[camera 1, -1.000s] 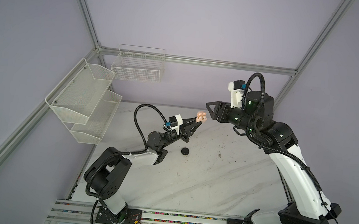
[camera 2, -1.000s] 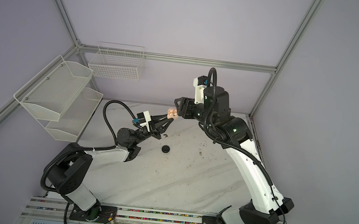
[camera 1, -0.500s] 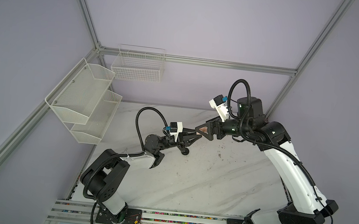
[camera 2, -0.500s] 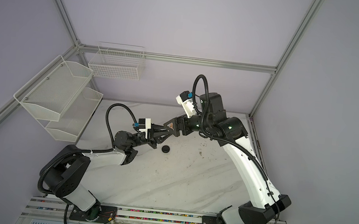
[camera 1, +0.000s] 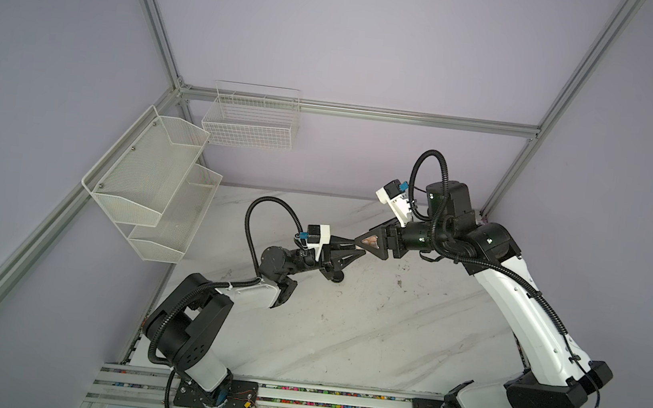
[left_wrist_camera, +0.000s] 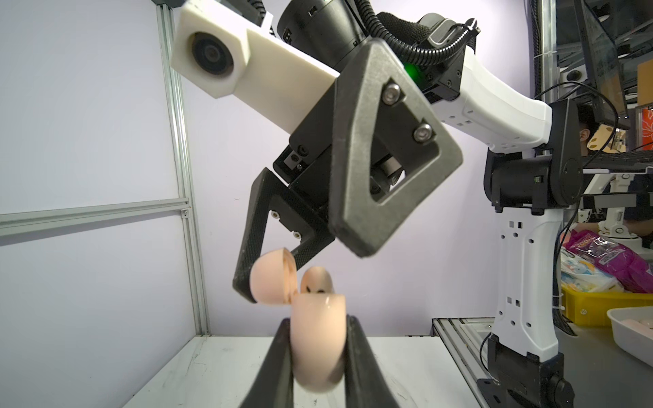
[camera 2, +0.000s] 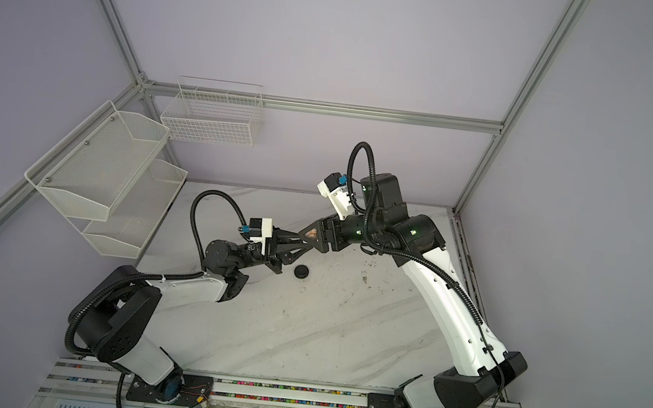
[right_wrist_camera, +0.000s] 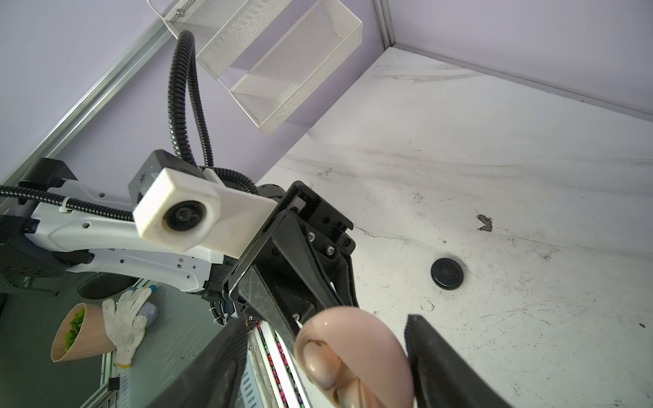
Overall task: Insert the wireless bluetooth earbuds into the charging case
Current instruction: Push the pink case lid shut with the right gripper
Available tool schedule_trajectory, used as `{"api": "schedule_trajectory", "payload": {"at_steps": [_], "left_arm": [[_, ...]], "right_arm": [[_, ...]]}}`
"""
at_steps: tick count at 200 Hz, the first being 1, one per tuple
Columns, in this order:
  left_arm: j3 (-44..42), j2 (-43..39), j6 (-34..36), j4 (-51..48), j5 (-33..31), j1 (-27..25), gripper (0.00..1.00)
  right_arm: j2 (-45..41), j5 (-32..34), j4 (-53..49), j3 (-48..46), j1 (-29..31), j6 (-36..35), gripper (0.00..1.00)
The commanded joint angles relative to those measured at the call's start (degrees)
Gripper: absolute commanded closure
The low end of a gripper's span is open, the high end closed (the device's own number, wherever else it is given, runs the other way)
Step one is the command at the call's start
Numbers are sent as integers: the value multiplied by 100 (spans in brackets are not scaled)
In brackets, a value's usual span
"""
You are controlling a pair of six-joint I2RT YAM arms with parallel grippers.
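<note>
Left claw [left_wrist_camera: 318,328] pinches open pink case [left_wrist_camera: 318,349]; right claw [right_wrist_camera: 328,328] spread around it. Likely seating earbud [left_wrist_camera: 316,284]; lid [left_wrist_camera: 268,279] closing next.

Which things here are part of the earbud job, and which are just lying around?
Job: pink charging case, open, gripped by the left gripper; apparent pink earbud sitting in it; right gripper, open at the lid.
Lying about: black round disc on the table, wire basket, mesh shelves, white glove.
</note>
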Motion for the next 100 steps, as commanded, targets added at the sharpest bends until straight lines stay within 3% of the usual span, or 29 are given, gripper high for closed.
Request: {"api": "schedule_trajectory", "payload": {"at_steps": [1,100], "left_arm": [[-187,-114,-66,285,-92,67,100],[-197,-58,-106,289,-244,77,100]], "right_arm": [[-259,-256,49,-89,26,-29,28],[-667,-253,310,-538,26,261,29]]}}
